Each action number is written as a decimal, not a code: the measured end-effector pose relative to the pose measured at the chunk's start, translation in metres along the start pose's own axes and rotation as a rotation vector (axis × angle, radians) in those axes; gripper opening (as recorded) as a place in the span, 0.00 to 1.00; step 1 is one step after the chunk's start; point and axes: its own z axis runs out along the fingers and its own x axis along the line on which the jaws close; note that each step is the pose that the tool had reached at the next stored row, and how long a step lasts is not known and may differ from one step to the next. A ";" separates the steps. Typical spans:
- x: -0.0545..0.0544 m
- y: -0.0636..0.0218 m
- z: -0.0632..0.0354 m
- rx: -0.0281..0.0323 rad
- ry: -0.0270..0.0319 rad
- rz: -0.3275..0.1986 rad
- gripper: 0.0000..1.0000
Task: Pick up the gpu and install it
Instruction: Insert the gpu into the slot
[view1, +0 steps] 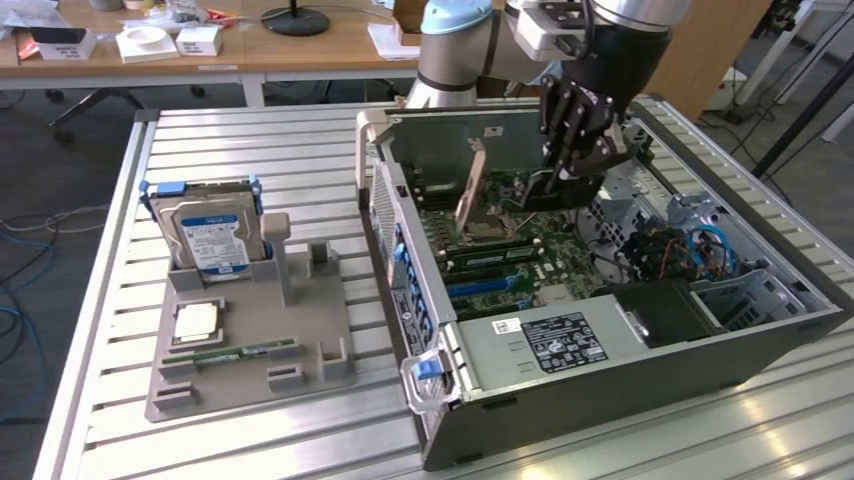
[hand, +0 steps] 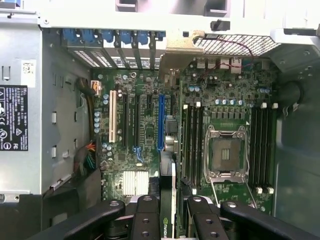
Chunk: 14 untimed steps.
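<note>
- We saw the gripper (view1: 571, 165) (hand: 170, 206) inside the open computer case (view1: 601, 405), jaws clamped on the gpu (view1: 550, 192) (hand: 168, 225).
- The gpu sat edge-on over the motherboard (hand: 132, 150), just beside 1 blue slot (hand: 161, 122).
- Outside the case, 1 hard drive (view1: 211, 235) stood upright.

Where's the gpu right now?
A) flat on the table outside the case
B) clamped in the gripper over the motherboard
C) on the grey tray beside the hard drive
B: the wrist view shows the gpu edge-on in the shut gripper, over the motherboard inside the case.
</note>
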 end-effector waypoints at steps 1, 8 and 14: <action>0.000 0.0003 0.0018 0.0000 -0.0001 0.000 0.26; 0.000 0.0037 0.0119 0.0057 -0.0041 0.000 0.26; 0.000 0.0042 0.0135 0.0072 -0.0059 0.000 0.26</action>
